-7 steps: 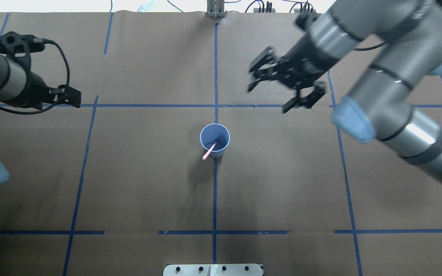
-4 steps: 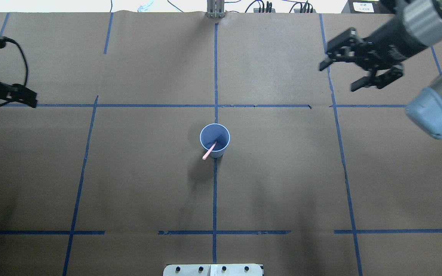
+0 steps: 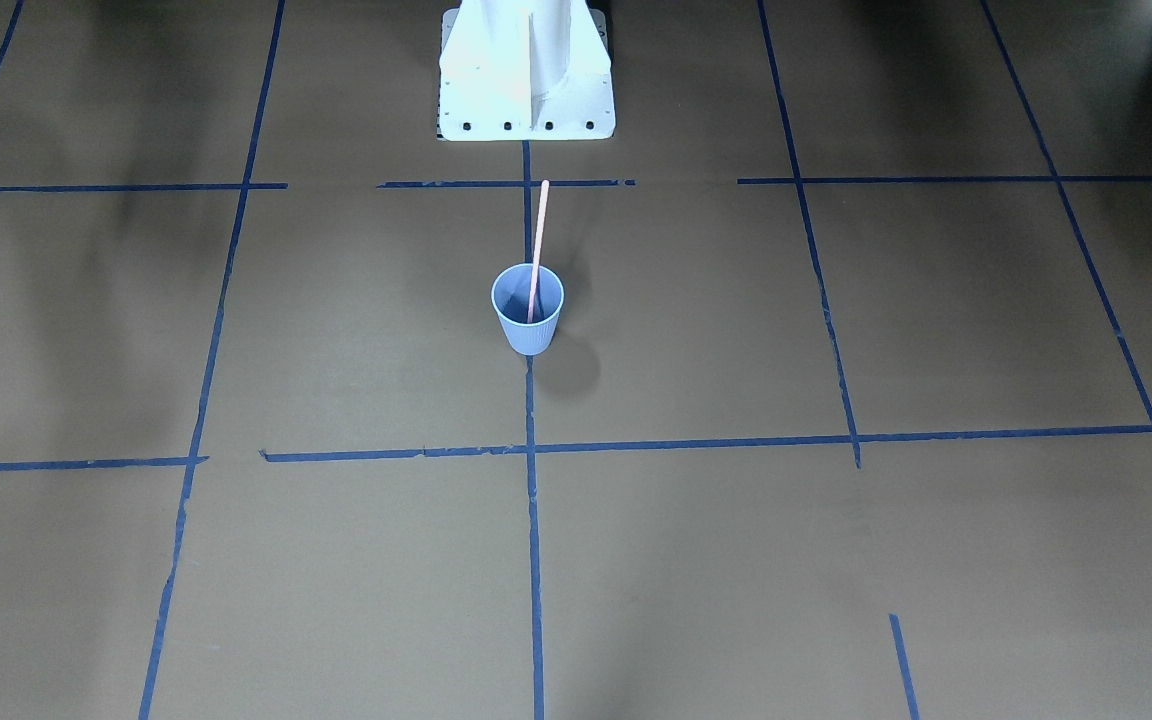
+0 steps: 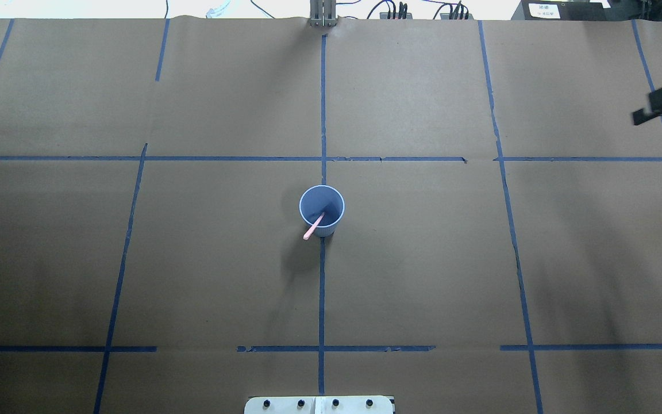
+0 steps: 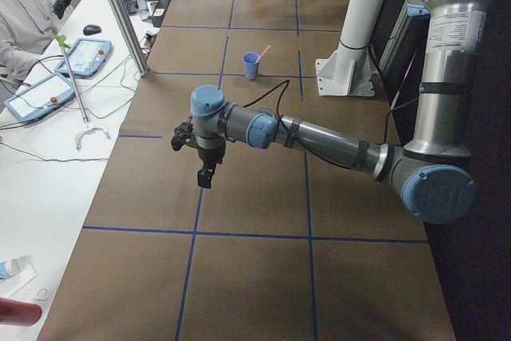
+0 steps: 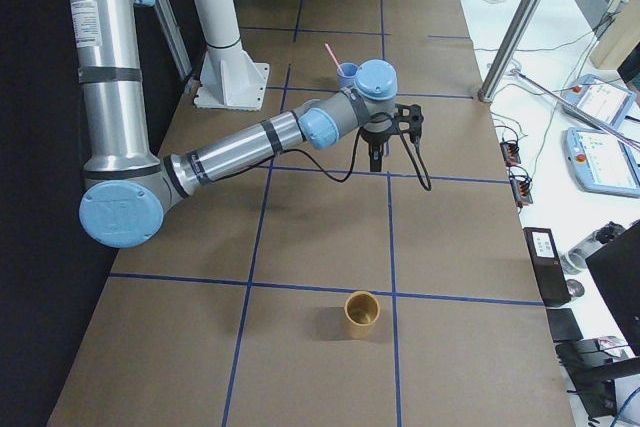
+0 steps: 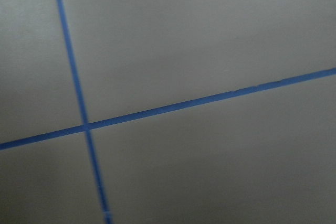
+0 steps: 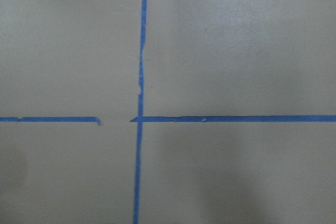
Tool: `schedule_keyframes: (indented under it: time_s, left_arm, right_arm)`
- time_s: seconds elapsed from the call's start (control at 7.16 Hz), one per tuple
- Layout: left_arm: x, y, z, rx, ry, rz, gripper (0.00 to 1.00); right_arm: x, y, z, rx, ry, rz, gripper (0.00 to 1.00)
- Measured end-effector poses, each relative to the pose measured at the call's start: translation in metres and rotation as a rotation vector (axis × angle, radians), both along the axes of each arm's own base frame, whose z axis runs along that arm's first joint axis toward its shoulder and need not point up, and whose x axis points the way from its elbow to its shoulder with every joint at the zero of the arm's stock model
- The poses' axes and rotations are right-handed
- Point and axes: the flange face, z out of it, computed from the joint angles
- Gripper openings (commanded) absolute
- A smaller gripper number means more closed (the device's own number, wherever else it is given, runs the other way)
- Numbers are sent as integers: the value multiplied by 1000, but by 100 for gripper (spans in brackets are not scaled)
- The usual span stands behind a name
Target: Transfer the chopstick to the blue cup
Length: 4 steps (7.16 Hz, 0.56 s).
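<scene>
Front-facing: chopstick (image 3: 537, 250) is being propped inside blue cup (image 3: 526, 335) at mid-table, with its top tilted over the rim on the robot's side. Overhead: right gripper (image 4: 658, 122) is being shown at the far right edge, jaws spread, nothing between them, well apart from the cup. Left-side view: left gripper (image 5: 205, 175) is being held over the table's left end, well apart from the cup. Its jaws are spread, nothing between them.
</scene>
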Motion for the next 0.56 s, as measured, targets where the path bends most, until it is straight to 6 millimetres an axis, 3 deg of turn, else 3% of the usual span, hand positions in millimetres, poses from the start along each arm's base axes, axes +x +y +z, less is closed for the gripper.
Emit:
schedule_keyframes:
  time_s: [0.28, 0.56]
  left_arm:
    - [-57, 6, 37, 18, 18, -2, 100]
    - [-86, 11, 75, -3, 44, 12, 100]
  right_arm:
    - [78, 5, 73, 93, 144, -101, 99]
    - [133, 28, 128, 102, 208, -195, 99]
